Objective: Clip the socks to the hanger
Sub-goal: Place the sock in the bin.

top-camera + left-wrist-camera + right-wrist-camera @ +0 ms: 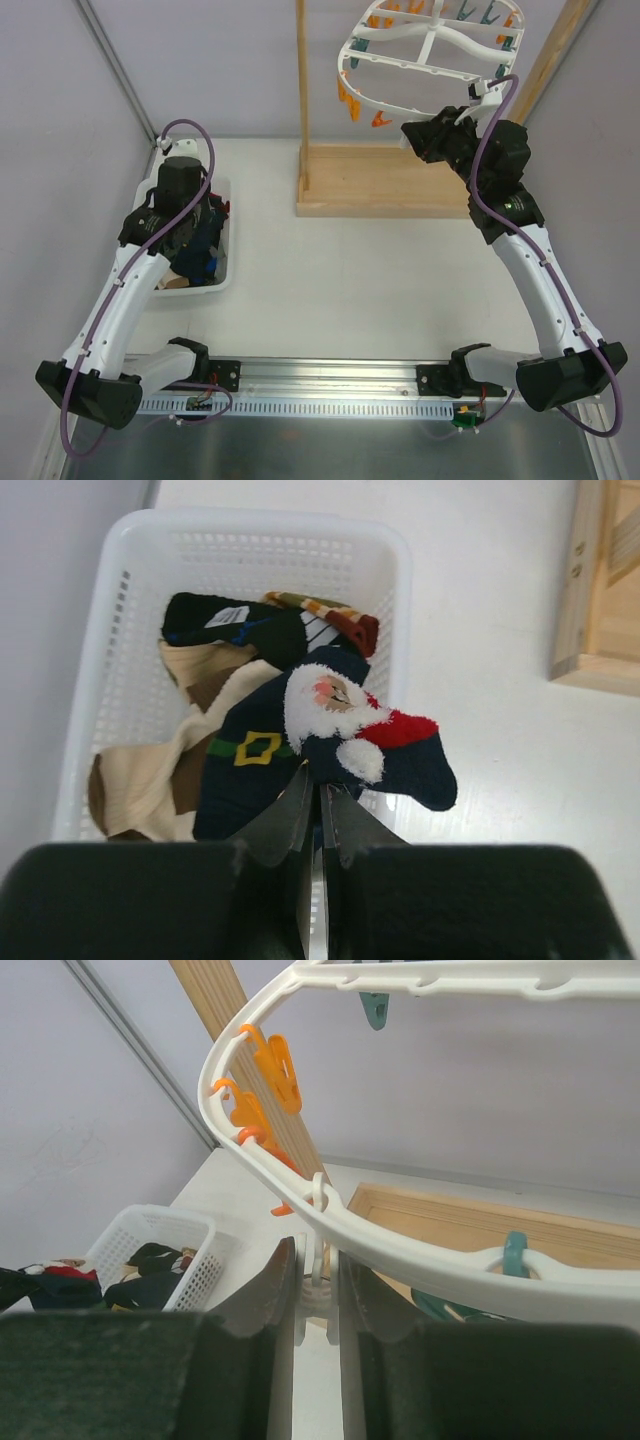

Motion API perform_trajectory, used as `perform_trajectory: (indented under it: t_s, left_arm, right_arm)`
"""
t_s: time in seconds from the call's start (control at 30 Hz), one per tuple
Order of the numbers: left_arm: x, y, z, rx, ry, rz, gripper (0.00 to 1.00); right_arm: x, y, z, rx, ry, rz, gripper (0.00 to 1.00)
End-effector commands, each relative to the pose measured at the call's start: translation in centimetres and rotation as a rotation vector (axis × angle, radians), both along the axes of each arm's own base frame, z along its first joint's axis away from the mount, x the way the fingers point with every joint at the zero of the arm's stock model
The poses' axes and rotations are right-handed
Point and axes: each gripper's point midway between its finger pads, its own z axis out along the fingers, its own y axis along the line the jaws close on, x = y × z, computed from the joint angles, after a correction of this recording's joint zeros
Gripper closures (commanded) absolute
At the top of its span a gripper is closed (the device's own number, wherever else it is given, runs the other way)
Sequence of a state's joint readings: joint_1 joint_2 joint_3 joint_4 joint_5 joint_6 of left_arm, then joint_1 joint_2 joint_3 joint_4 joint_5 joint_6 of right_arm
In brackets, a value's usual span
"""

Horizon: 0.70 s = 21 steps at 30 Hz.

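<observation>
My left gripper (318, 786) is shut on a dark navy sock with a Santa face and red hat (330, 742), held just above the white basket (100, 660) where more socks (240, 630) lie, black, tan and striped. In the top view the left gripper (196, 232) sits over the basket (226, 262). The white oval hanger (430, 52) with orange and teal pegs hangs at the top right. My right gripper (317, 1272) is shut on a white peg (319, 1285) hanging from the hanger's rim (400, 1250); it also shows in the top view (420, 138).
A light wooden stand with a flat base (385, 182) and an upright post (301, 80) stands behind the hanger. Orange pegs (272, 1070) and a teal peg (514, 1252) hang on the rim. A grey wall rail (120, 70) runs at the left.
</observation>
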State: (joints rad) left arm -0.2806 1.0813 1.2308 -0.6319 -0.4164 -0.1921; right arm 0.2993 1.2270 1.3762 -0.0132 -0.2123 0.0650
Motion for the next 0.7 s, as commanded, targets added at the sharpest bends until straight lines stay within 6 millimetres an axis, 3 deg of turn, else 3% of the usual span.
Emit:
perform_trajectory:
  t_s: [0.0,0.1,0.23,0.33,0.43,0.53,0.6,0.67]
  left_arm:
    - [-0.5,2.1,2.5,0.129,-0.022,0.023,1.00]
    - [-0.3,0.3,0.8,0.083,0.024,-0.062,1.00]
    - [-0.8,-2.5,-5.4,-0.032,0.185,-0.143,1.00]
    - [-1.1,-3.4,-8.4,-0.056,0.277,-0.167,1.00]
    - [-1.5,-3.0,-9.7,-0.031,0.318,-0.162,1.00]
    - [-1.8,-3.4,-9.7,-0.049,0.316,-0.186,1.00]
    - [-2.2,-3.9,-10.1,-0.063,0.328,-0.216,0.93]
    - [-2.5,-4.7,-10.4,-0.077,0.348,-0.281,0.78]
  right_arm:
    - [-0.3,-0.4,0.8,-0.008,-0.036,-0.012,0.99]
    - [-0.2,-0.4,0.3,-0.003,-0.023,-0.012,0.99]
    - [0.0,-0.2,0.0,-0.003,-0.013,-0.006,0.99]
    - [0.0,-0.3,-0.4,-0.017,0.003,-0.009,0.99]
    - [-0.1,-0.5,-0.5,-0.025,0.004,-0.018,0.99]
    - [-0.1,-0.8,-0.7,-0.031,0.005,-0.030,0.99]
    - [0.0,-0.8,-0.9,-0.031,0.008,-0.033,0.99]
    - [0.0,-0.7,-1.1,-0.031,0.013,-0.029,0.99]
